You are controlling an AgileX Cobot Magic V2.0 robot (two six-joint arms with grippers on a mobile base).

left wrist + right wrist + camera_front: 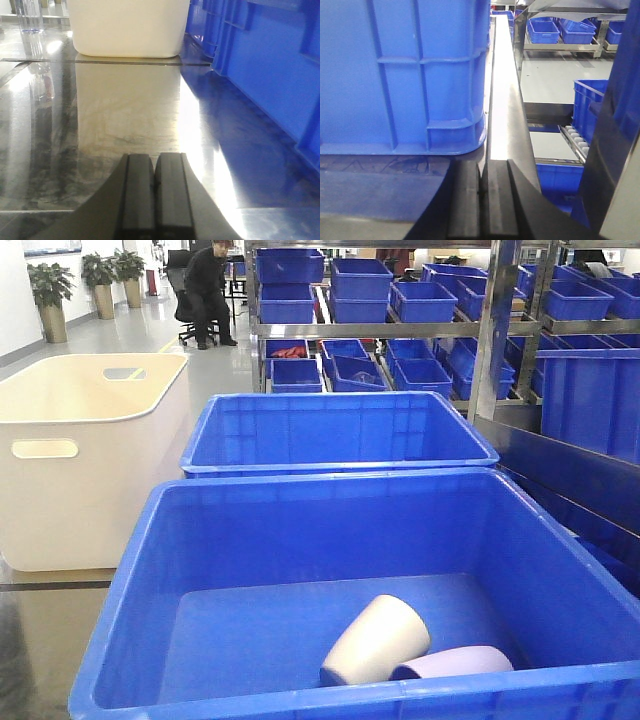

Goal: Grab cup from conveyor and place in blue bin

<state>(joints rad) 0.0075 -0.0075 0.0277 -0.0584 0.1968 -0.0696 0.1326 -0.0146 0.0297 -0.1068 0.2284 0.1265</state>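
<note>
Both end effectors (155, 192) (482, 200) closed (empty), cream cup (375, 640) sideways in blue bin (130, 570), mouth upper-right.

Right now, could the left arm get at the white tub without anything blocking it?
Probably yes. The left gripper is shut and points along bare shiny tabletop toward the white tub; the blue bin stands off to one side.

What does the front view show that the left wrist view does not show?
Only the front view shows the inside of the nearest blue bin, with a cream cup and a lilac cup lying on its floor, plus shelves of small blue bins and a seated person. Only the left wrist view shows the left gripper, shut and empty, over a shiny metal surface. Both show the white tub beside blue bin walls.
</note>
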